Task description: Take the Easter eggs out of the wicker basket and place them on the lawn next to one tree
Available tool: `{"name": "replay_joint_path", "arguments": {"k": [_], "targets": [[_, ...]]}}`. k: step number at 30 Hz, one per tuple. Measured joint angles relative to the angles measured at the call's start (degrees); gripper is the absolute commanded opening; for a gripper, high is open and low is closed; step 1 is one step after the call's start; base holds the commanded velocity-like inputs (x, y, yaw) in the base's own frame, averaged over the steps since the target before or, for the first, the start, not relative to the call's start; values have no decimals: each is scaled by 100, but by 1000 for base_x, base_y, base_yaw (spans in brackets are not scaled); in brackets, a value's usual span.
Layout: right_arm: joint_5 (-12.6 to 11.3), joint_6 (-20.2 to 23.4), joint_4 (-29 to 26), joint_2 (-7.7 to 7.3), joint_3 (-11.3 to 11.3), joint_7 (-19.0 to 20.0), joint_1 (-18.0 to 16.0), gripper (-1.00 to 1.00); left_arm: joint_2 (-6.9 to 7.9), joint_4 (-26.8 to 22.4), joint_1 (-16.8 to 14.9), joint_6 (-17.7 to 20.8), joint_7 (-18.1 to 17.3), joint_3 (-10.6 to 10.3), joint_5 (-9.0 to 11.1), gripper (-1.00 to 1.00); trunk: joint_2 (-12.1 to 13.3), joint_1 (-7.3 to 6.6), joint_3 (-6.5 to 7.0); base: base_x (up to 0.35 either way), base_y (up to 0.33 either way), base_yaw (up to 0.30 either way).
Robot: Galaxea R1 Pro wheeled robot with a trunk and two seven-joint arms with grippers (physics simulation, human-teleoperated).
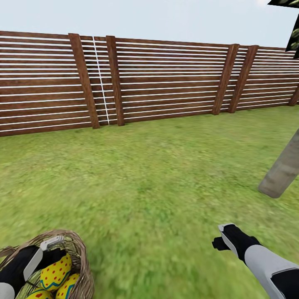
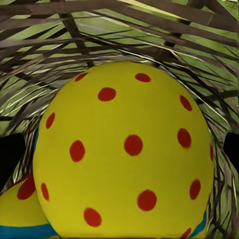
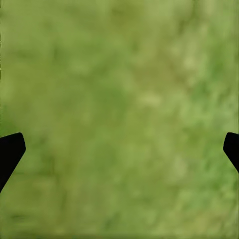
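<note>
The wicker basket [image 1: 81, 253] sits on the lawn [image 1: 158, 187] at the lower left of the head view. My left gripper [image 1: 52, 248] is down inside it, open, its fingertips [image 2: 10, 157] on either side of a yellow egg with red dots [image 2: 124, 149], also seen from above [image 1: 56, 272]. Whether the fingers touch it I cannot tell. Two more eggs [image 1: 68, 286] [image 1: 39, 295] lie beside it, and one peeks in with a blue band [image 2: 20, 211]. My right gripper [image 1: 220, 236] hangs open over bare grass [image 3: 119, 99]. A tree trunk [image 1: 282, 168] rises at the right.
A dark brown slatted fence [image 1: 166, 83] closes the garden at the back. Dark leaves [image 1: 292, 29] hang at the upper right corner. Open grass stretches between the basket and the trunk.
</note>
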Motion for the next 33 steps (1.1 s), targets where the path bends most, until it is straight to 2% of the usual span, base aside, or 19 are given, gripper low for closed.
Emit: {"name": "replay_joint_path", "arguments": {"k": [14,15,17,24,31,32,33], "targets": [[-4,0,0,-4,-15,0,0,100,-8,-18,0,10,12,6,-2,100,-3,5,-44,0,0,0],[-4,0,0,-6,-16,3,0,100,-8,-17,0,10,12,5,-2,-100,-3,5,-44,0,0,0],[-5,0,0,-6,-17,7,0,100,-8,-20,0,-1,35,11,-39,-100,-3,5,-44,0,0,0],[-5,0,0,-6,-17,16,0,100,-16,-27,-4,-3,26,10,40,-100,-3,5,-44,0,0,0],[-2,0,0,-7,-15,16,0,100,-20,-45,-5,-14,-18,-1,225,-100,-4,4,-43,0,0,0],[1,0,0,-6,-16,14,0,100,-19,-34,-3,-14,-3,-1,114,100,-3,5,-44,0,0,0],[0,0,0,-7,-17,15,0,100,-16,-37,0,-54,30,0,0,100,-3,5,-44,0,0,0]]}}
